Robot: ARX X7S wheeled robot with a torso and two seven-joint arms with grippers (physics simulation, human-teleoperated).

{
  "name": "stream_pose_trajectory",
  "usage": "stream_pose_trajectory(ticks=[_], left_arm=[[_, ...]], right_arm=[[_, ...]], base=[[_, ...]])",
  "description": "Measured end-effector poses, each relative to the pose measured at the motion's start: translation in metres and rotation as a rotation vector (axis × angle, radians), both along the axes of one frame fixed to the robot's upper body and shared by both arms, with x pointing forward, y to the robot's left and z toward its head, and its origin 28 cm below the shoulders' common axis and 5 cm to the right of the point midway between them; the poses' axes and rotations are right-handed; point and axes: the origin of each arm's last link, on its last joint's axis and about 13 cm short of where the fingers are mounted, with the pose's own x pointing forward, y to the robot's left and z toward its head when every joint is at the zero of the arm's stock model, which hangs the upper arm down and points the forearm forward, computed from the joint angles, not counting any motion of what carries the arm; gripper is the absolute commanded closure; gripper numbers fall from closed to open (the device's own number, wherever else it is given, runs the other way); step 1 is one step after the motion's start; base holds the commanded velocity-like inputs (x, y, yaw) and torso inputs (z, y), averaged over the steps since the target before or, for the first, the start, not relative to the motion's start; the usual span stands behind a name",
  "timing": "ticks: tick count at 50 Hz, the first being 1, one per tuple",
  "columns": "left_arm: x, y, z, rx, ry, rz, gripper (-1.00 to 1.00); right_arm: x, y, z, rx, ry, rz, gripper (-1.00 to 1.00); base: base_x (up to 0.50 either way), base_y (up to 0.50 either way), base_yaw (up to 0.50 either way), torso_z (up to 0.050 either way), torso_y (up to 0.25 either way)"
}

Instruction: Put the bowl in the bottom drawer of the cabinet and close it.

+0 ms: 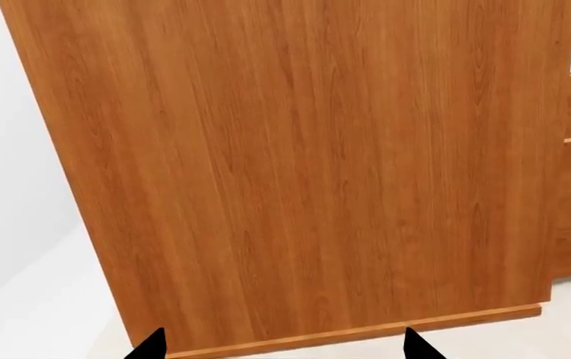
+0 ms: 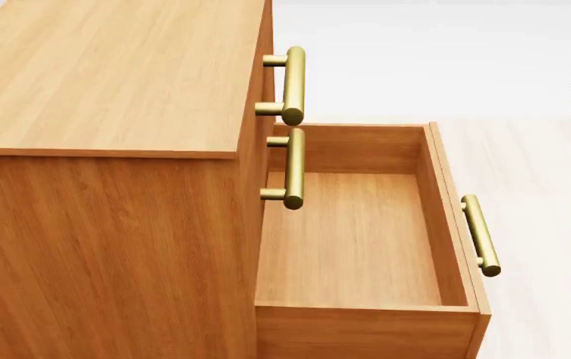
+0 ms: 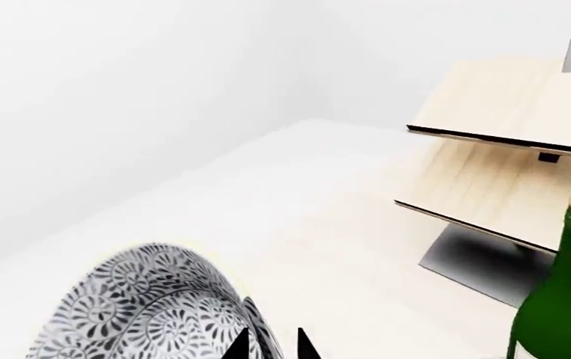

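Cabinet (image 2: pixel 105 149): boxy, orange-brown wood grain, filling the left of the head view; its plain side panel also fills the left wrist view. Two upper drawers shut, each with a brass bar handle (image 2: pixel 293 84).

Bottom drawer (image 2: pixel 355 247): pulled fully out toward the right of the head view, interior bare, its own brass handle (image 2: pixel 480 234) on the outer front face.

Pale wooden rack (image 3: pixel 505 164): slanted shelves on a dark base, standing on the light tabletop (image 3: pixel 295 224), seen from the right wrist.

Green bottle (image 3: pixel 565 292): cork-stoppered, upright, just in front of the rack.

Bowl (image 3: pixel 150 310): white with grey-blue floral pattern, tilted on edge, held up close to the right wrist camera; a sliver shows at the right edge of the head view, outside and well apart from the drawer.

Right hand (image 3: pixel 270 345): dark fingertips pinched on the bowl's rim.

Left hand (image 1: pixel 283 345): two dark fingertips spread apart, holding nothing, facing the cabinet's side.
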Motion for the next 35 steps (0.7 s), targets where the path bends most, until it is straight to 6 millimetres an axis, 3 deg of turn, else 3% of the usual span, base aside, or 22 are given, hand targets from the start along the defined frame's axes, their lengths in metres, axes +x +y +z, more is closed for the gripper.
stream_pose_trajectory(ticks=[20, 35], left_arm=[[0.001, 0.0, -0.001, 0.001, 0.0, -0.002, -1.0], [0.0, 0.001, 0.0, -0.002, 0.0, -0.001, -1.0]], right_arm=[[0.033, 0.027, 0.032, -0.02, 0.025, 0.145, 1.0], [0.039, 0.046, 0.033, -0.036, 0.095, 0.237, 1.0]], base=[[0.0, 0.0, 0.0, 0.0, 0.0], [0.0, 0.0, 0.0, 0.0, 0.001]])
